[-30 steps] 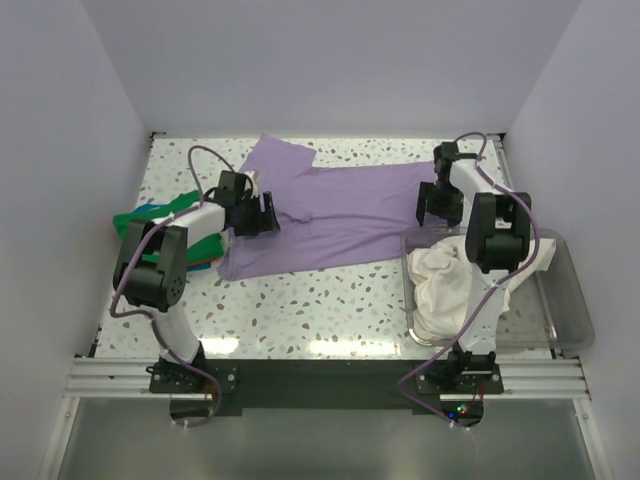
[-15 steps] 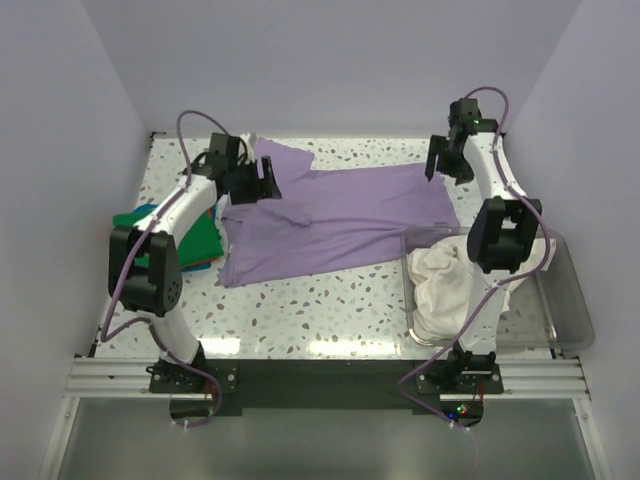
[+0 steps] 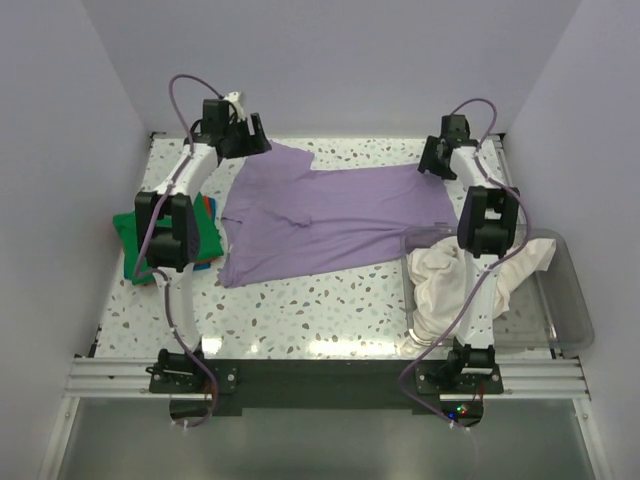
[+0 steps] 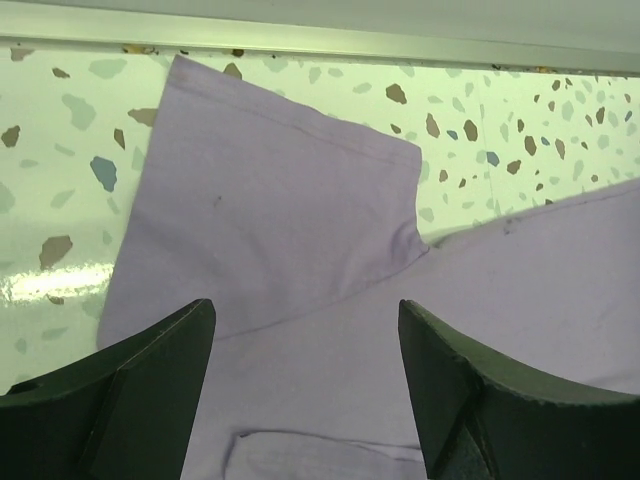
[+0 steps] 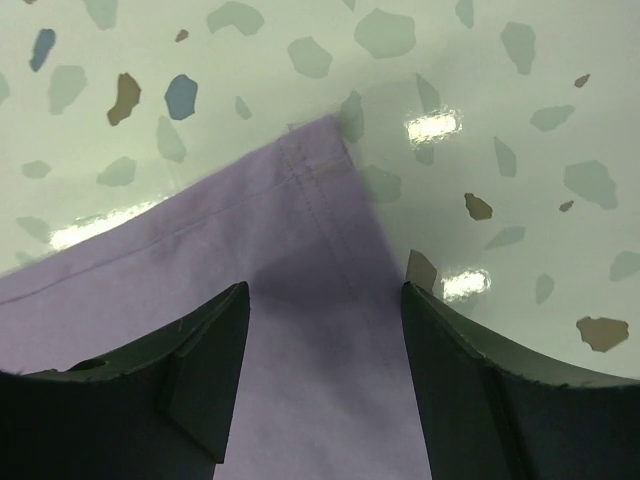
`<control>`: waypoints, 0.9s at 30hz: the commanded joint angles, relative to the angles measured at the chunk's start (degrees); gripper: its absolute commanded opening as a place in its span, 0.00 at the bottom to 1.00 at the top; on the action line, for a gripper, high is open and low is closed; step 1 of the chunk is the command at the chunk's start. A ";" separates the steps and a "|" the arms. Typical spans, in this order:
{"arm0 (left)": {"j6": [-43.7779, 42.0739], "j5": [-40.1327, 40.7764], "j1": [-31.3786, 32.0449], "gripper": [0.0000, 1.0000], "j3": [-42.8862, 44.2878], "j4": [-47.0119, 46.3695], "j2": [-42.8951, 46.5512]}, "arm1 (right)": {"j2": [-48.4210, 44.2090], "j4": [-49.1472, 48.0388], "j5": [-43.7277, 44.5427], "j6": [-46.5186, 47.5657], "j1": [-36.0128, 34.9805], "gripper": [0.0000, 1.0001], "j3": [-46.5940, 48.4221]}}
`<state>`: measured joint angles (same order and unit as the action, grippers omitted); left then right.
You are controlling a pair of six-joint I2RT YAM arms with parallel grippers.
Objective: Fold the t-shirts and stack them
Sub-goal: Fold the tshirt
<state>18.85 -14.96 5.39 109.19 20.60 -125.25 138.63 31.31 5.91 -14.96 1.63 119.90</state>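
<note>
A lavender purple soft cloth t-shirt point(image 3: 330, 215) is seen spread flat across the middle of the white speckled table point(image 3: 330, 300). One short sleeve point(image 4: 270, 200) is pointed toward 11 o'clock, and a hem corner point(image 5: 320, 190) is laid at 1 o'clock (a double line of stitching is visible along its edge). The left gripper point(image 3: 238, 135) is held above that sleeve at 11 o'clock, its 2 black fingers point(image 4: 130, 400) spread wide with nothing between them. The right gripper point(image 3: 437, 160) is poised at 1 o'clock over the hem corner, jaws likewise parted, the cloth lying flat beneath. A bright green cloth t-shirt point(image 3: 208, 232) is placed at 9 o'clock, partly hidden by the left arm. A cream white crumpled t-shirt point(image 3: 440, 285) is heaped in the clear plastic bin point(image 3: 572, 315) at 4 o'clock.
</note>
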 commanded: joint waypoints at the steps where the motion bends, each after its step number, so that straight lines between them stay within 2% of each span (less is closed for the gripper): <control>1: -2.06 0.63 -0.47 0.78 5.51 -5.74 -0.87 | 0.24 -6.79 2.51 -0.95 0.04 0.65 3.76; 13: -1.98 1.77 -1.17 0.77 6.65 -13.65 -6.05 | 6.48 -7.75 3.23 -0.68 -0.05 0.63 7.46; 19: -2.85 2.66 -1.61 0.77 8.76 -17.25 -10.36 | 9.29 -5.21 3.23 -0.16 0.04 0.58 10.36; 23: -3.38 4.76 -1.78 0.78 9.73 -18.93 -12.91 | 9.12 -3.72 2.44 0.19 0.13 0.46 9.74; 24: -3.47 5.11 -1.87 0.78 9.82 -19.28 -13.26 | 9.12 -3.19 2.79 0.28 0.04 0.33 9.74; 26: -3.47 5.47 -1.87 0.78 9.91 -19.72 -14.22 | 9.03 -2.14 3.31 0.63 0.04 0.24 9.39; 27: -3.56 5.64 -1.87 0.79 9.99 -19.72 -14.58 | 8.59 -1.78 3.58 0.90 0.04 0.16 9.13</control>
<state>16.84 -11.03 4.14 116.05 5.69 -139.17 146.85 25.76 8.43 -14.31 1.63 128.25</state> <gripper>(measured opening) 0.781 0.214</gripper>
